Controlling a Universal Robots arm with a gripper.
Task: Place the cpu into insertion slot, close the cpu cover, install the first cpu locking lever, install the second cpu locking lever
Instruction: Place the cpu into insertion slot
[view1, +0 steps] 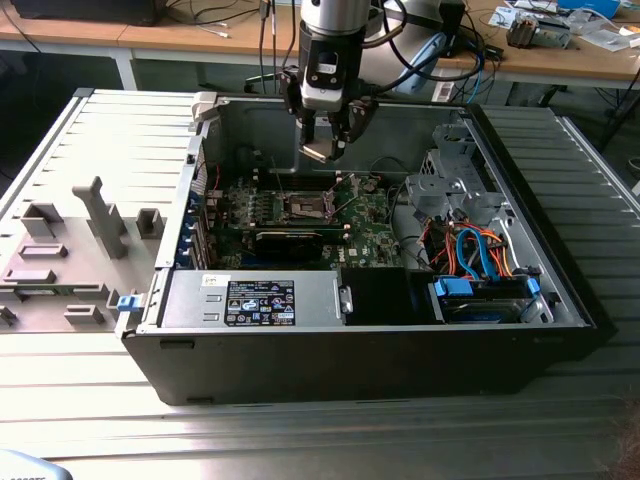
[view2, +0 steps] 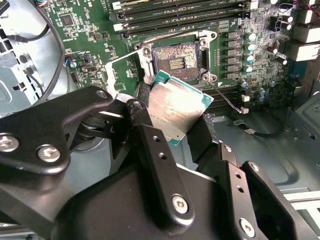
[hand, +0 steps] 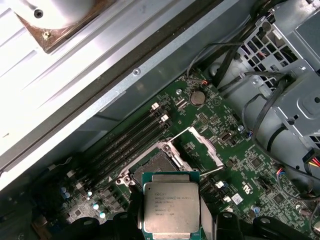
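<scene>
Ribbed grey table is carrying the open computer case, and inside it we are seeing the fingers of the gripper pinching the cpu by its edges, hovering above the uncovered socket on the motherboard.

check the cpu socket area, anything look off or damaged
Nothing stands out. The pale silver-grey square cpu sits gripped in the jaws above the empty black socket, whose thin metal cover frame stands swung open.

Cpu: flat square chip, silver-grey top, green edge. It is held in the air above the socket, not seated. Socket open, contact field exposed. Cover: thin metal frame, swung up, standing open beside the socket.
</scene>
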